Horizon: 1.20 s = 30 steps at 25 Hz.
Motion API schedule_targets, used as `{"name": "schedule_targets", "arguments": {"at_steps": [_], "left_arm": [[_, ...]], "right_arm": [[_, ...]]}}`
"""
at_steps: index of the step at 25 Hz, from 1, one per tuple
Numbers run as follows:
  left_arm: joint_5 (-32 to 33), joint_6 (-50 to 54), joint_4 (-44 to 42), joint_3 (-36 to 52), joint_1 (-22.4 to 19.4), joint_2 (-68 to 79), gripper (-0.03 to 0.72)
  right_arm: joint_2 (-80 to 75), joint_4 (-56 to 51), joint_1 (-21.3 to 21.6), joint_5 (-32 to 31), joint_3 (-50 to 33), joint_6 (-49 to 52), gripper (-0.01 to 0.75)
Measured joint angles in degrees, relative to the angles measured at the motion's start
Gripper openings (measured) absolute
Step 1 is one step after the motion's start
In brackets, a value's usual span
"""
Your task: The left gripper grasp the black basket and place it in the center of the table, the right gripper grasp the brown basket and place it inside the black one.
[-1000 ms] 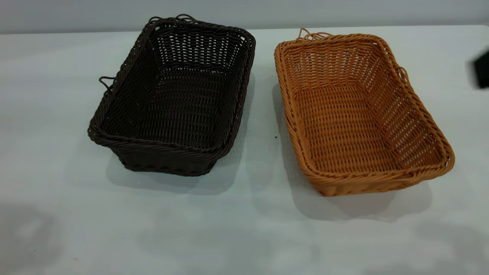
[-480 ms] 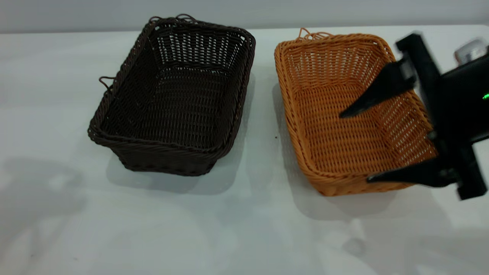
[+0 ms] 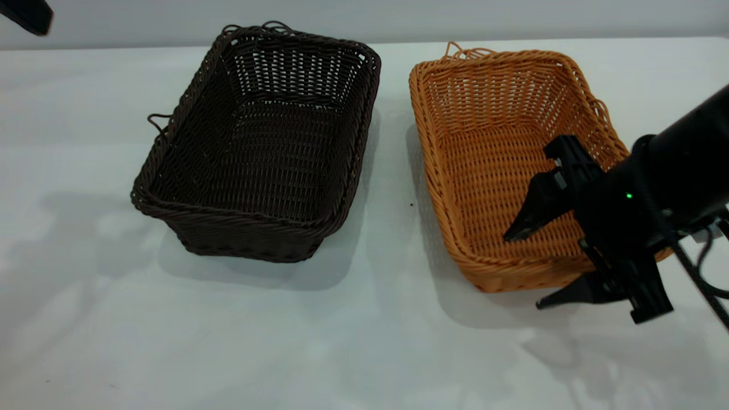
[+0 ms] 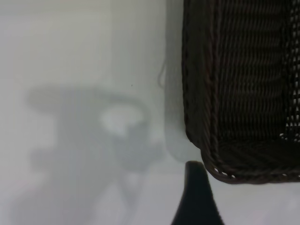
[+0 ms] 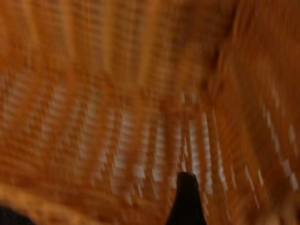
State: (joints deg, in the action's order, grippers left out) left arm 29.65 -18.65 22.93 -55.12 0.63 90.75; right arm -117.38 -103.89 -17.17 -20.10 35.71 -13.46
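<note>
The black basket (image 3: 256,148) stands left of centre on the white table (image 3: 364,341). The brown basket (image 3: 501,165) stands beside it to the right, apart from it. My right gripper (image 3: 523,272) is open at the brown basket's near right corner, with one finger (image 3: 532,210) inside and the other (image 3: 569,296) outside over the table. The right wrist view shows orange weave (image 5: 117,93) close up. Part of my left arm (image 3: 25,14) shows at the far left edge. In the left wrist view one finger (image 4: 197,197) is just off the black basket's corner (image 4: 225,159), not touching.
Both baskets are hollow with nothing inside. Loose strand loops stick out at the black basket's left rim (image 3: 156,121) and the brown basket's far rim (image 3: 455,51). Bare table lies in front of both baskets and in the narrow gap between them (image 3: 393,171).
My right gripper has come in from the right and dropped toward the brown basket's near right corner, still open. A piece of my left arm has appeared at the far left.
</note>
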Motion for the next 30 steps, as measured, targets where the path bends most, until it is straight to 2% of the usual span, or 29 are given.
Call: {"name": "schedule_targets", "arguments": {"at_steps": [5,9,17,20,25,28,30], "left_arm": [[-0.2,-0.1,-0.3,-5.3,0.0,9.4,0.484],[-0.5,-0.1,-0.5,-13.5,0.5,19.0,0.484],[-0.5,-0.1,-3.4,-25.0,6.7,32.9,0.484],[-1.1,1.1,-6.6,-26.4,8.2,35.8,0.484],[-5.7,2.8,-7.9,-26.6,9.3,40.4,0.472],[-9.2,2.9,-8.1,-26.6,11.1,43.2,0.438],[-9.9,2.9,-8.6,-26.7,12.2,43.7,0.392]], "right_arm": [[-3.3,-0.4,-1.7,6.4,2.9,3.0,0.509],[-5.3,-0.5,-1.9,8.0,3.3,3.4,0.509],[-5.6,-0.5,-1.9,7.6,3.3,3.6,0.509],[-5.6,-0.5,-1.9,7.4,3.3,3.6,0.509],[-5.6,-0.5,-1.9,7.9,3.3,3.6,0.509],[-5.6,-0.5,-1.9,8.2,3.3,3.6,0.503],[-5.6,-0.5,-1.9,8.2,3.3,3.6,0.470]]}}
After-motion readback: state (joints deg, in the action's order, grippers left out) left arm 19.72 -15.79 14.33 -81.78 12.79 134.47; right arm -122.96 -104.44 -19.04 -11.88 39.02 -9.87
